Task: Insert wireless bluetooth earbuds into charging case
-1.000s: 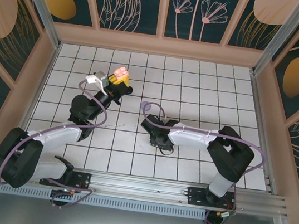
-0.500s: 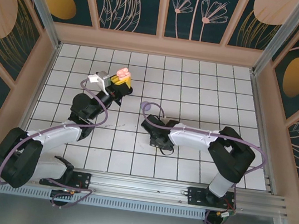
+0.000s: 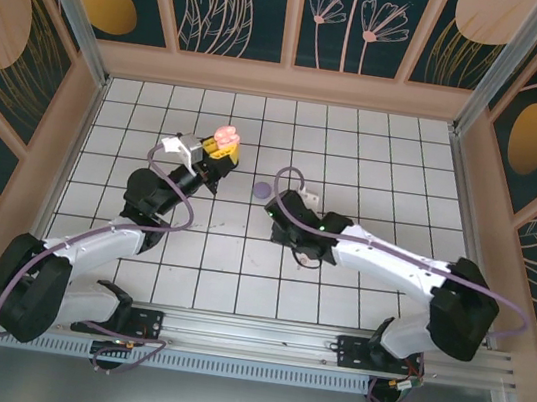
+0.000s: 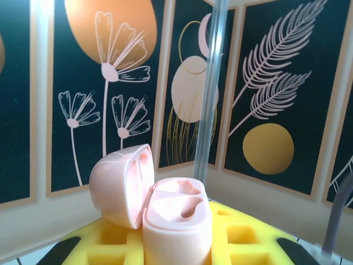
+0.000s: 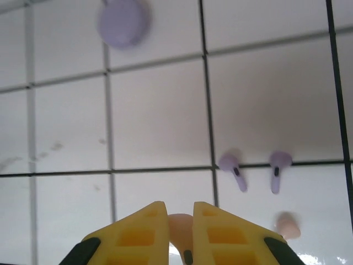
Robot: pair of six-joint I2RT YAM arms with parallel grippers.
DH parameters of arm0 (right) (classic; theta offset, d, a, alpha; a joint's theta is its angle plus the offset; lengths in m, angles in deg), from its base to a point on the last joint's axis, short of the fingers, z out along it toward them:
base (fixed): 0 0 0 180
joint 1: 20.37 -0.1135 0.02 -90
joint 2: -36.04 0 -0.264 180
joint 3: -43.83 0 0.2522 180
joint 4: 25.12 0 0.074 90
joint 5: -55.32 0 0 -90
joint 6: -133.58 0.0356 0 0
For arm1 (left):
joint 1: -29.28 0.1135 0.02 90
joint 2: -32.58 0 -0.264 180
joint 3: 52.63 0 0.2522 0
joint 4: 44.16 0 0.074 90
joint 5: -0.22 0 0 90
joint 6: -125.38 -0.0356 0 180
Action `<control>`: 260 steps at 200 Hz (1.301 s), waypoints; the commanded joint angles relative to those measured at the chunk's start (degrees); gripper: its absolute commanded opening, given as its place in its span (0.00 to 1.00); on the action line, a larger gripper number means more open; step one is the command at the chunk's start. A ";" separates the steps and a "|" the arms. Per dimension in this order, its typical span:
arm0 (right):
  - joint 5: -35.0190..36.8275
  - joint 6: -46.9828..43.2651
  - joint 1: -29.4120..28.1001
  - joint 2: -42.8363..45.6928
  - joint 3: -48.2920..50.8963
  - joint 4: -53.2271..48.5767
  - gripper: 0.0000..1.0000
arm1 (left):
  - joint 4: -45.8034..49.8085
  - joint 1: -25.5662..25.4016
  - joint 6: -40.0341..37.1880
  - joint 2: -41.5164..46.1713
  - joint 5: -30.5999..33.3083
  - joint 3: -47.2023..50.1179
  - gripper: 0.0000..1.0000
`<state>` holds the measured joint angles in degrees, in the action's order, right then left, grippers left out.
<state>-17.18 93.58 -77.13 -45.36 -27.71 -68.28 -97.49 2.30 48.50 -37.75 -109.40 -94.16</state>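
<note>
Left tool [image 3: 217, 150] grips an open pale pink plastic charging case [image 4: 175, 218]; right tool [image 5: 179, 212] pinches a pale pink stemmed earbud [image 5: 180, 229], lavender earbud pair [image 5: 230, 163] just beyond, rightward.

Pink case [image 4: 176, 226], yellow fingers [image 5: 138, 234], pink earbud [image 5: 180, 227], 2 lavender earbuds [image 5: 230, 163], white black-gridded tiles [image 5: 160, 127].

**Top external:** high behind the arm bases [image 3: 129, 322], looking down on the whole tiled floor [image 3: 375, 166].
**Left wrist:** low, close, facing level toward the wall panels [image 4: 265, 99]; shares the pink case [image 4: 176, 221], at 11 o'clock from above.
**Right wrist:** close, tilted down at the tiles; shares the lavender disc [image 5: 123, 22], at 11 o'clock in frame.
</note>
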 commanded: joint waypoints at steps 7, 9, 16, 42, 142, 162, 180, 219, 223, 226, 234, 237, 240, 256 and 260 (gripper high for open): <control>4.67 -8.06 1.83 6.41 -5.53 0.61 0.13 | -3.31 -1.26 -6.18 1.23 -5.04 0.08 0.00; 4.81 -8.53 1.98 6.78 -5.65 0.81 0.13 | -3.29 -1.35 -6.47 1.24 -5.22 0.13 0.00; 4.92 -10.30 2.59 8.01 -6.73 1.61 0.13 | -3.26 -1.64 -7.60 1.21 -5.91 0.24 0.00; 3.76 -16.95 5.41 11.53 -10.78 5.52 0.13 | -3.86 -2.58 -10.12 0.92 -7.56 0.99 0.00; -12.26 -36.23 5.83 13.71 -12.38 27.06 0.13 | 3.73 -5.67 -22.56 0.91 -7.55 0.19 0.00; -15.07 -37.96 4.92 13.93 -11.11 29.66 0.12 | 4.77 -5.71 -23.06 0.82 -8.81 -0.33 0.00; -16.44 -39.58 3.92 13.99 -10.06 31.32 0.12 | 4.85 -5.71 -22.64 0.61 -10.29 -0.69 0.00; -18.90 -42.52 1.58 13.90 -6.83 34.70 0.12 | 1.95 -5.71 -20.57 -0.07 -12.02 -0.36 0.00; -18.98 -42.53 1.43 13.88 -6.40 35.18 0.12 | 1.75 -5.67 -20.41 -0.15 -12.21 -0.36 0.00; -19.04 -42.53 1.28 13.90 -6.12 35.52 0.12 | 1.54 -5.69 -20.22 -0.20 -12.29 -0.31 0.00; -19.01 -42.35 1.16 13.77 -5.42 36.49 0.12 | 1.27 -5.71 -19.82 -0.25 -12.59 -0.36 0.00; -18.99 -42.23 1.12 13.74 -5.16 36.85 0.12 | 1.25 -5.71 -19.66 -0.25 -12.75 -0.44 0.00; -19.06 -42.11 1.10 13.73 -5.00 37.19 0.12 | 1.15 -5.71 -19.63 -0.25 -12.85 -0.44 0.00; -19.00 -41.64 0.94 13.17 -4.16 38.35 0.11 | 1.15 -5.71 -19.03 -0.25 -13.16 -0.62 0.00; -19.07 -41.56 0.94 13.07 -4.02 38.54 0.11 | 1.15 -5.71 -19.01 -0.17 -13.23 -0.62 0.00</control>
<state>-35.00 52.81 -75.81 -32.73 -33.02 -35.21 -93.52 -2.99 28.16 -37.81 -120.70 -93.35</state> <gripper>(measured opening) 0.113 0.213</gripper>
